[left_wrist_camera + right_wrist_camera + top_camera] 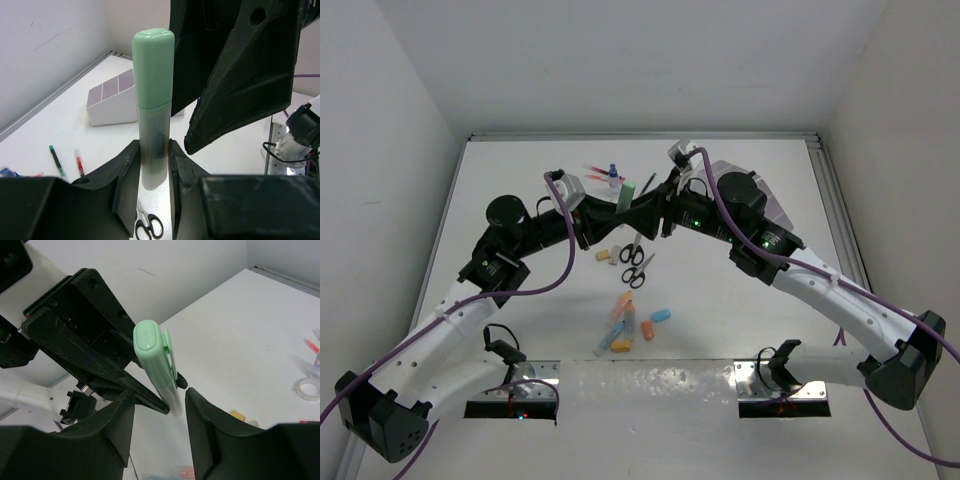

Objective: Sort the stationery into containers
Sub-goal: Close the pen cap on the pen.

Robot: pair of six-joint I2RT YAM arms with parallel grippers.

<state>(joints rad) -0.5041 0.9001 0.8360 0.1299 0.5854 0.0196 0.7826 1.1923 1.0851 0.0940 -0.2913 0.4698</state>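
Note:
My left gripper (620,212) is shut on a pastel highlighter with a mint-green cap (628,191) and holds it upright above the table; in the left wrist view the highlighter (152,90) stands between the fingers (125,175). My right gripper (655,212) faces it, open, its jaws on either side of the highlighter's (156,360) pale lower body without closing on it. The white organiser (112,100) stands behind, mostly hidden by the right arm in the top view (778,208). Two scissors (634,258) and several pastel capsules (625,320) lie below.
Beige erasers (608,253) lie left of the scissors. Red pens (598,172) and a blue-capped bottle (613,172) lie at the back. A tape ring (306,388) and a green pen (56,160) lie on the table. Walls enclose three sides.

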